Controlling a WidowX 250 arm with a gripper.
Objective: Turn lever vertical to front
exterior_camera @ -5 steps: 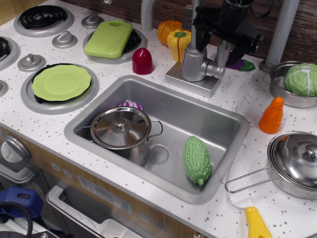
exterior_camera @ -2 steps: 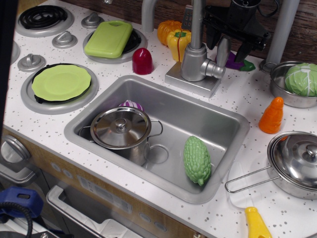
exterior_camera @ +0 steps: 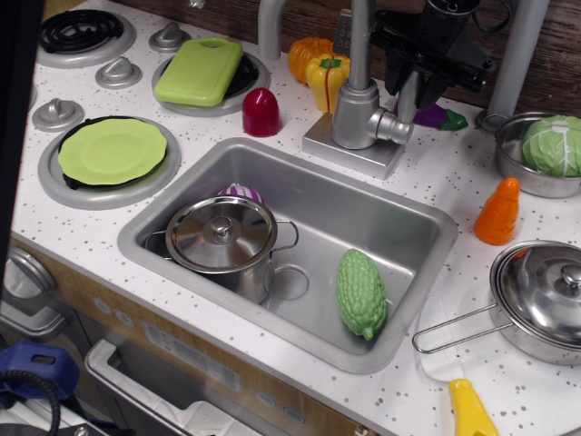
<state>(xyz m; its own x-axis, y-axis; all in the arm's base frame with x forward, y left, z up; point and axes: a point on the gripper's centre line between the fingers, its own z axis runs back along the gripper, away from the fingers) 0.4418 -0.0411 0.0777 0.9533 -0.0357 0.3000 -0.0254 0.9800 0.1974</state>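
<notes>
So the lever [exterior_camera: 408, 95] sits on the right side of the faucet [exterior_camera: 360, 113], on a short round stub [exterior_camera: 392, 126] that sticks out sideways from the faucet's fat body. It's a slim grey handle, and its long axis runs pretty much straight up and down, rising from the stub. The top end disappears behind the black gripper [exterior_camera: 419, 80], so I can't see where it actually ends.

The gripper hangs right over the lever, behind and to the right of the faucet pipe. Its dark fingers [exterior_camera: 439, 86] point down on either side of the handle's top, spread only a little, a narrow gap. Whether they actually pinch the lever or just sit around it, I honestly can't tell from this angle; it's all black on black up there.

Other stuff around: the faucet stands on a square base at the back edge of the sink [exterior_camera: 427, 227]. In the sink there's a lidded steel pot [exterior_camera: 222, 241] on the left and a bumpy green vegetable [exterior_camera: 361, 292] on the right. A yellow pepper [exterior_camera: 328, 80] sits just left of the faucet, with a small purple eggplant [exterior_camera: 445, 117] on the counter just below the gripper in view.
</notes>
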